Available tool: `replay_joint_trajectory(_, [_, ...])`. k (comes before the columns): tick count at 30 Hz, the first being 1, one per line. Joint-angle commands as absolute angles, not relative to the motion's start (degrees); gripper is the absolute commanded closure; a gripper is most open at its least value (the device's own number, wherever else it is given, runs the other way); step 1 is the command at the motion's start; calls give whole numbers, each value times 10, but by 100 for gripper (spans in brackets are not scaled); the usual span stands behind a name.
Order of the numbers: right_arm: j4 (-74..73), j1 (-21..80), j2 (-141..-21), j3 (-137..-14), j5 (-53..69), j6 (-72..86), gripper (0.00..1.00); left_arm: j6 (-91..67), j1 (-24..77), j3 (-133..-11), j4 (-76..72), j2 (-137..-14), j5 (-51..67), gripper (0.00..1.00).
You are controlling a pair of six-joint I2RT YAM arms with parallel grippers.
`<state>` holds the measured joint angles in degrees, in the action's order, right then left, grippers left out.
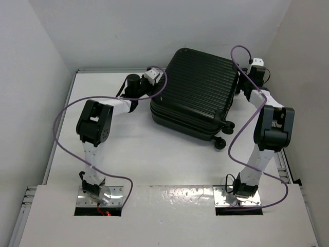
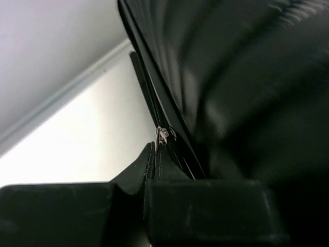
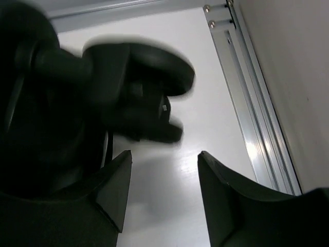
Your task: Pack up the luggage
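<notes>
White table, closed luggage, left end effector pressed together, right end effector spread.

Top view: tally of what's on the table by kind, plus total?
luggage: 1
robot arms: 2 (left arm, right arm)
purple cables: 2 (left cable, right cable)
Total: 5

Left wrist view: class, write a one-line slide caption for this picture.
Shut left claw at the zipper seam of the black luggage, a small silver zipper pull just beyond the claw tips.
</notes>
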<state>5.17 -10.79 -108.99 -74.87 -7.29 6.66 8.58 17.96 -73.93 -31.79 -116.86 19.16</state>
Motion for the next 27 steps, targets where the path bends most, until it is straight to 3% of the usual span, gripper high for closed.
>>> replay_joint_trajectory(1, [91,-104,-1130,-821,-69,65,45,88,130,-846,-403,-1212,172,100])
replay_joint_trajectory(7, [120,-84,-1203,-897,-55,73,44,88,124,-931,-403,-1275,236,100])
replay_joint_trajectory(15, [127,-54,-1302,-1025,-39,79,40,141,144,-913,-423,-1279,301,100])
replay_joint_trajectory(19, [117,-40,-1343,-1090,-38,75,32,147,149,-947,-431,-1316,307,100])
replay_joint_trajectory(27, [102,-40,-1381,-1127,-22,54,30,120,149,-1190,-429,-1478,288,100])
